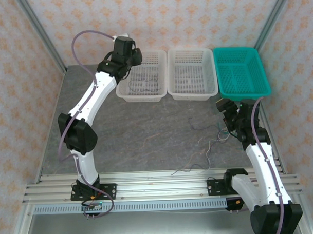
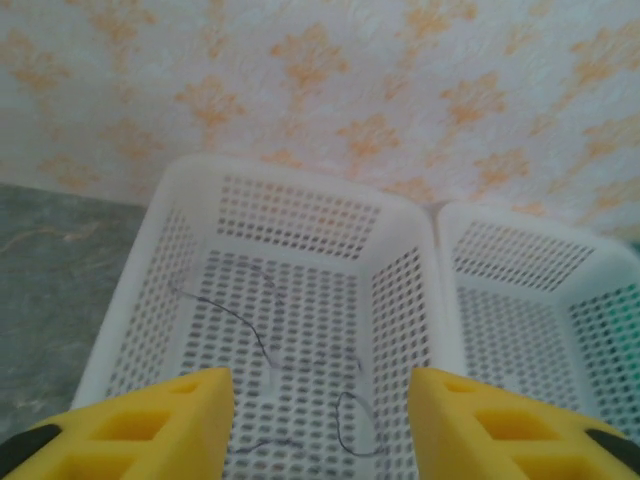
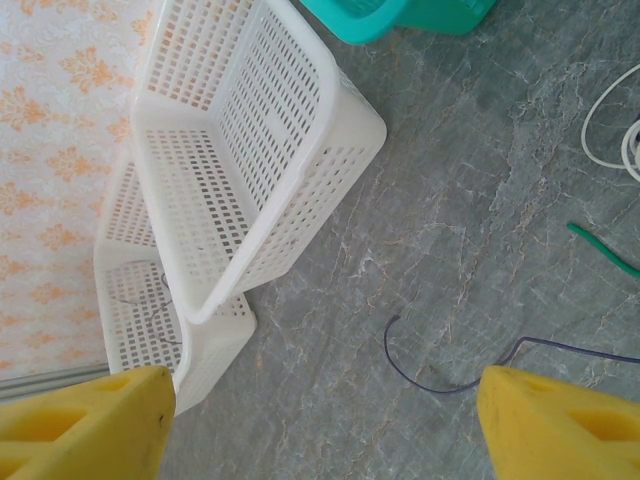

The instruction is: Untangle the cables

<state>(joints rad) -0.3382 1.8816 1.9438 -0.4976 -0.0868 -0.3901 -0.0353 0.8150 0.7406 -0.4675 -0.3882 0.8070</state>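
My left gripper hangs over the left white basket at the table's far edge. The yellow fingers are well apart with nothing between them. Below, a dark thin wire lies loose on the basket floor, curling toward the near wall. That one looks sorted to me: one wire, one basket. The middle white basket sits touching it on the right, and I make out nothing in it.

Over to my right gripper, well above the grey table near its right edge. It is spread wide and also empty. Straight ahead of it a purplish wire hooks across the stone. Beyond that lie a green wire and a white cable. I'd say the hand is lined up here because this is where the remaining tangle lies, in front of the teal basket.

Now the trouble. All three strands run off the right side of my wrist view, so I can't tell where they cross. From above they are hair-thin and colours barely separate. In the left basket, my own fingers cut off the wire's near end.
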